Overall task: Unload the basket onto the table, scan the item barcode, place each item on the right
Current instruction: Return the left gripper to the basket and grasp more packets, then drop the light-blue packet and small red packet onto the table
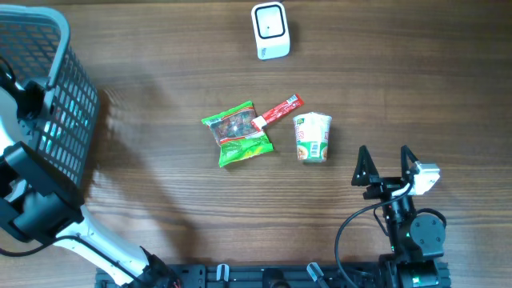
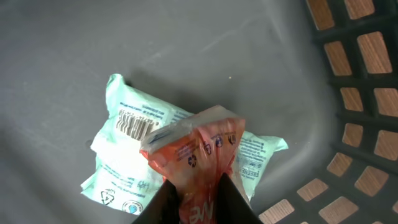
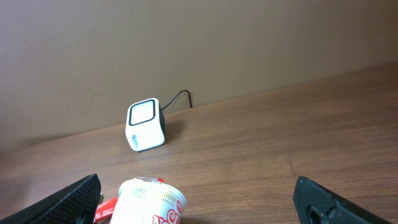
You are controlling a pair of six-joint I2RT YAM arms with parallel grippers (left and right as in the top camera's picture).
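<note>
The overhead view is showing the table (image 1: 160, 48) with a white scanner (image 1: 270, 30) standing at its far edge, its window facing upward toward the camera. Three items are lying together near the middle: a green snack bag (image 1: 237, 132), a red stick packet (image 1: 278, 110) touching its upper right corner, and a noodle cup (image 1: 312, 138) lying on its side just beside them. The right gripper (image 1: 383, 152) is hovering near the cup on the robot's side, fingers standing wide apart and holding nothing. The right wrist view is confirming this, looking past the cup toward the scanner. The left arm is reaching into the mesh basket (image 1: 72, 120) at the left edge, and the overhead is not showing its fingers. Only the left wrist view is showing the basket's inside: a pale green packet (image 2: 134, 155), barcode up, is lying on the floor with an orange packet (image 2: 199, 149) on top. The left gripper (image 2: 196, 186) is sitting narrowly apart at the orange packet; whether it is clamping it cannot be told.
</note>
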